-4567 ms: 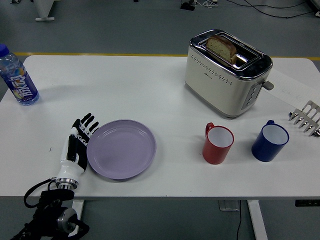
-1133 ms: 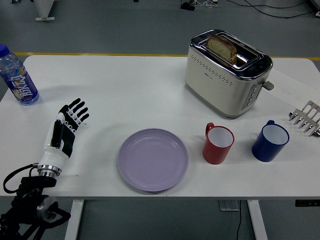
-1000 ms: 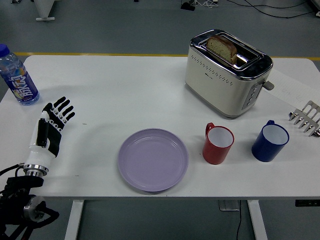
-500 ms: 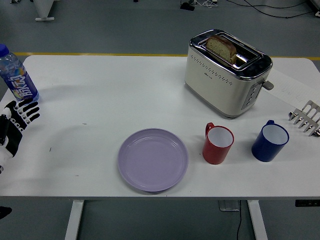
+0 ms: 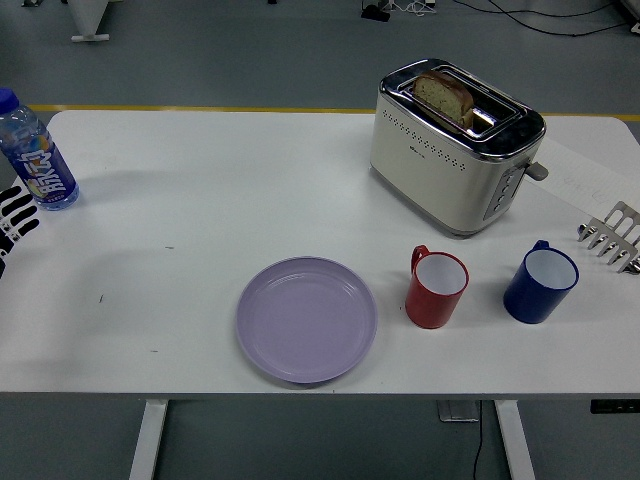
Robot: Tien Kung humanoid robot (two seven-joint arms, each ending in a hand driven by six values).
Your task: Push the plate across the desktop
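One left hand, fingers spread, has withdrawn leftward, plate shifted rightward.

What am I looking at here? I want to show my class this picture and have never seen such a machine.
This is one view from a camera high on a humanoid robot, looking down over a white table. Only the fingertips of its left hand show at the left edge, holding nothing. On the table lie a purple plate, a red mug, a blue mug, a toaster with bread in it, a water bottle and a metal rack.
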